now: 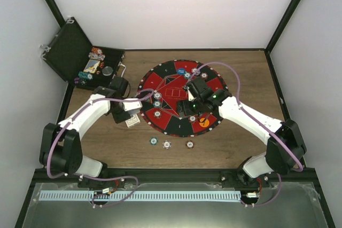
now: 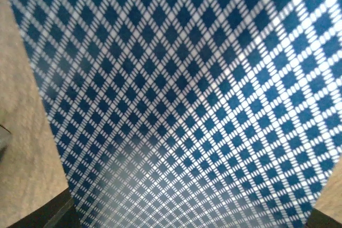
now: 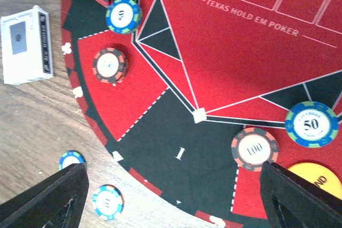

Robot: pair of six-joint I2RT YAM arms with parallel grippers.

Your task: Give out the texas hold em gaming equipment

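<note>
A playing card back (image 2: 176,94) with a blue-and-white diamond pattern fills the left wrist view. Dark fingertips (image 2: 51,214) show at both bottom corners, against the card's edges. My left gripper (image 1: 129,112) hovers at the mat's left rim. My right gripper (image 3: 176,206) is open and empty above the mat's black segment marked 1; it also shows in the top view (image 1: 193,109). Striped chips lie on the mat: a 100 chip (image 3: 255,148), a 50 chip (image 3: 311,124) and a red chip (image 3: 110,65). An orange button disc (image 3: 316,181) lies by my right finger. A blue disc (image 1: 181,71) lies at the mat's far side.
The round red-and-black mat (image 1: 171,86) lies mid-table. A white card box (image 3: 26,44) lies on the wood beside its left rim. Three chips (image 1: 167,144) sit on the wood in front of the mat. An open black case (image 1: 80,52) with more chips stands at the far left.
</note>
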